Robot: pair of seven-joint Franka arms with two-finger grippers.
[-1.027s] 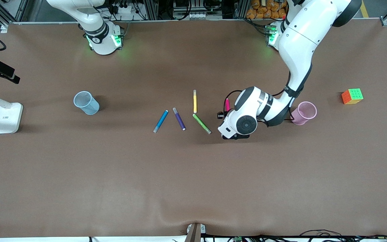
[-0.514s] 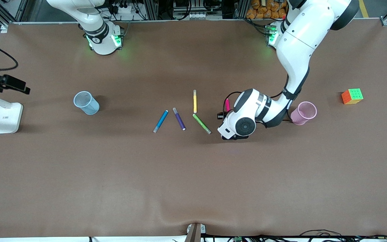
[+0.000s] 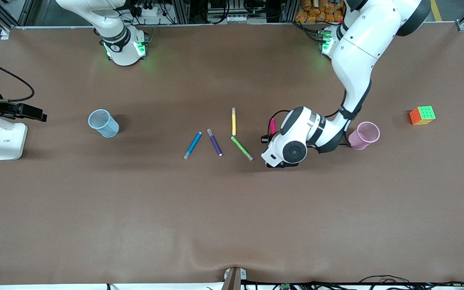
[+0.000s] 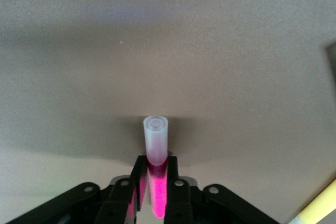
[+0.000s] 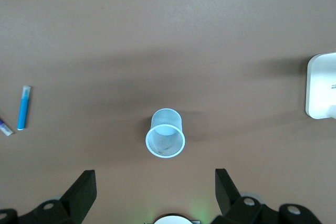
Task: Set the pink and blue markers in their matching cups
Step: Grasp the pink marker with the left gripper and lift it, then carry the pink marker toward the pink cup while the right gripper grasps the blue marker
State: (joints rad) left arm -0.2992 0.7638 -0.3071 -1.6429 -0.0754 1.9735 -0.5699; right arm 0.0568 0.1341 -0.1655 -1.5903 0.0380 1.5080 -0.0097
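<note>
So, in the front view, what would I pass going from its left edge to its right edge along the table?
White lamp base → pale blue plastic cup → blue marker → dark purple pen → left gripper holding the pink marker → pale pink plastic cup → colourful puzzle cube.

A robotics lab is showing here: two white robot arms (image 3: 353,60) are standing bolted on green-lit bases (image 3: 129,50) at a wide table under brown matting (image 3: 232,209), while aluminium framing (image 3: 183,12) and tangled black cables (image 3: 151,10) are lining its edge.
</note>
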